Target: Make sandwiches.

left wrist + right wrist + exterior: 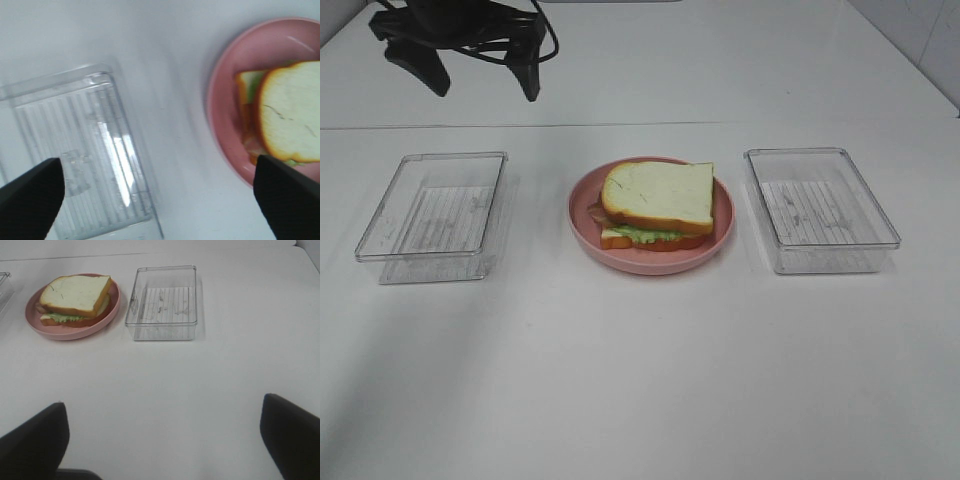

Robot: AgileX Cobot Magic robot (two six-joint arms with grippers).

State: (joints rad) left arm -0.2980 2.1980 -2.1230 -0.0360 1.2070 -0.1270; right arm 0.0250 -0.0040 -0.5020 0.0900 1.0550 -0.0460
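One sandwich stack [657, 204] and one pink plate [582, 205] sit on the surface. Two clear trays: one on the left [432, 215], one on the right [820, 208].

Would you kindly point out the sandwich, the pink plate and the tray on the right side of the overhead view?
sandwich [658, 194], exterior high view, on the top bread slice.
pink plate [650, 265], exterior high view, on its near rim.
right tray [822, 213], exterior high view, on its ribbed floor.
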